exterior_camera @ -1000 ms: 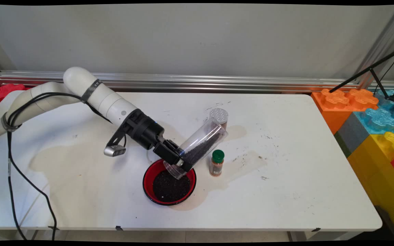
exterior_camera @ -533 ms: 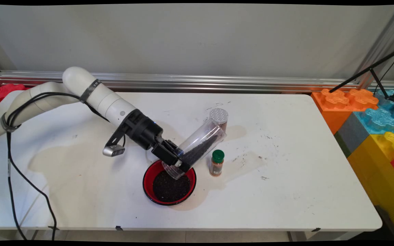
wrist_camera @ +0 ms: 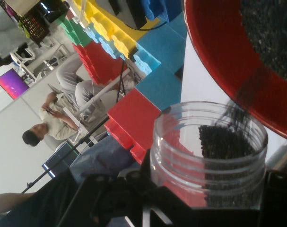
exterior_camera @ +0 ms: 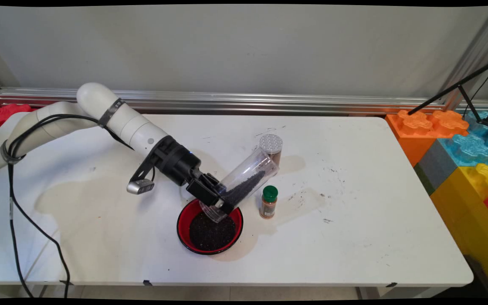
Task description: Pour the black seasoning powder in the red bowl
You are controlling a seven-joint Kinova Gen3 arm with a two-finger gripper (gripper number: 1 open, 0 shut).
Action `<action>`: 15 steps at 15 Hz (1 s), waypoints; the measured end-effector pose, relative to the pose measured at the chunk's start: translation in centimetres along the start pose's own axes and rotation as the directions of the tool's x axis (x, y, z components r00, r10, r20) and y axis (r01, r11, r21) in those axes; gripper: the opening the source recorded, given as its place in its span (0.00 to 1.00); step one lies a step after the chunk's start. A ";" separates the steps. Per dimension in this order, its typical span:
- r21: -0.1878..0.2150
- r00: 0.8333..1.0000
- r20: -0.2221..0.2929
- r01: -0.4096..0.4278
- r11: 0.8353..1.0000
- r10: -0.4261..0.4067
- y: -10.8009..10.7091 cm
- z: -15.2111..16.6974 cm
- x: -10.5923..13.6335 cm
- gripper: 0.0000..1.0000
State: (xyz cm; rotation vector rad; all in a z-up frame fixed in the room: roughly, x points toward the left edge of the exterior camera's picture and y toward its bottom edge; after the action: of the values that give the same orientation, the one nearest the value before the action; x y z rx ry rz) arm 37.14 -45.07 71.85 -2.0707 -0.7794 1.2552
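My gripper (exterior_camera: 218,200) is shut on a clear plastic jar (exterior_camera: 244,180) that holds black grains. The jar is tipped with its open mouth down over a red bowl (exterior_camera: 183,220) on the white table. Black grains lie in the bowl, and a thin stream falls from the jar's mouth (wrist_camera: 214,142) toward the bowl's red rim (wrist_camera: 214,56). In the hand view the jar (wrist_camera: 204,165) sits between the fingers (wrist_camera: 280,198), close to the camera.
A small spice bottle with a green cap (exterior_camera: 268,202) stands just right of the bowl. A taller jar with a grey lid (exterior_camera: 271,146) stands behind the tipped jar. Coloured foam blocks (exterior_camera: 460,144) sit off the table's right edge.
The jar has slid slightly down and left over the bowl, and fewer black grains remain inside it. The bottles and bowl have stayed put.
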 end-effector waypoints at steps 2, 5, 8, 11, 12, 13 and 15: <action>-0.003 1.000 -0.002 -0.007 1.000 0.007 0.0 -0.1 0.0 0.00; -0.006 1.000 -0.005 -0.016 1.000 0.016 0.1 -0.1 0.1 0.00; -0.008 1.000 -0.006 -0.024 1.000 0.024 0.1 -0.1 0.1 0.00; -0.011 0.999 -0.007 -0.032 0.999 0.032 0.2 -0.2 0.1 0.00; -0.013 0.999 -0.007 -0.036 0.999 0.036 0.2 -0.2 0.1 0.00; -0.014 0.999 -0.008 -0.038 0.999 0.038 0.2 -0.2 0.1 0.00; -0.017 0.999 -0.008 -0.046 0.999 0.046 0.3 -0.3 0.0 0.00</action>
State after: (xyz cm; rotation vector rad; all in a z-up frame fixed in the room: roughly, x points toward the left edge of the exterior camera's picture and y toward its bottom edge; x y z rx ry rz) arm 37.45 -45.27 71.74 -2.1172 -0.7451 1.2690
